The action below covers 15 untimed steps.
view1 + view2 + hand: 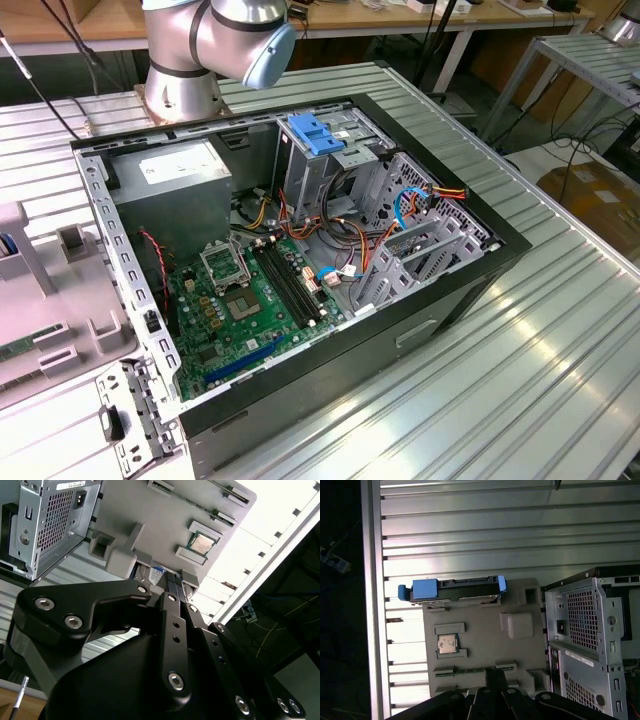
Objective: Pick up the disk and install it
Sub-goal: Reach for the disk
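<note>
The disk (pixel 452 589) stands on edge in a slot of the grey parts holder (pixel 485 645). It is a dark slab in bright blue side rails, with a blue tab at one end. In the second wrist view a sliver of the disk (pixel 159 574) shows just past my fingertips. My gripper (pixel 495 677) (pixel 173 582) hangs above the holder, at the side opposite the disk and clear of it. Its black fingers are shut together with nothing between them. In the exterior view the arm's base (pixel 190 50) stands behind the open computer case (pixel 470 290).
A processor chip (pixel 446 643) (pixel 202 542) and a memory stick (pixel 465 670) lie in the holder. The case's rear panel (pixel 590 630) stands close beside the holder. Inside the case, a blue bracket (pixel 315 135) tops the drive cage. The ribbed metal table (pixel 495 530) ends near the disk.
</note>
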Each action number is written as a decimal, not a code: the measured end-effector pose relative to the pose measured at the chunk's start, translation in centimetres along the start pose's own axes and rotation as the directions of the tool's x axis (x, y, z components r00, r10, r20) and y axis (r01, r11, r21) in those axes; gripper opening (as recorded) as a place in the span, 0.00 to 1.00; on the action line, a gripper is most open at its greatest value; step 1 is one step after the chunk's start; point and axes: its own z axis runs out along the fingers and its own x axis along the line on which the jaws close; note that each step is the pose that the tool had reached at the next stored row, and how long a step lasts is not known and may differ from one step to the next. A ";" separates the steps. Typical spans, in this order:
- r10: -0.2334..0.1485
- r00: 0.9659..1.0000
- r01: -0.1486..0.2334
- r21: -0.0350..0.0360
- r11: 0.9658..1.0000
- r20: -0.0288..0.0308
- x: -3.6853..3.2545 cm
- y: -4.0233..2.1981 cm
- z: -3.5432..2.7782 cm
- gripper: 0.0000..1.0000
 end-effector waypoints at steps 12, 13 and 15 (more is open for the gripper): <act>0.000 1.000 0.000 0.000 1.000 0.000 1.45 -0.11 -0.02 0.11; 0.000 1.000 0.000 0.000 1.000 0.000 1.57 -0.12 -0.02 0.11; 0.000 1.000 0.000 0.000 1.000 0.000 1.75 -0.13 -0.03 0.11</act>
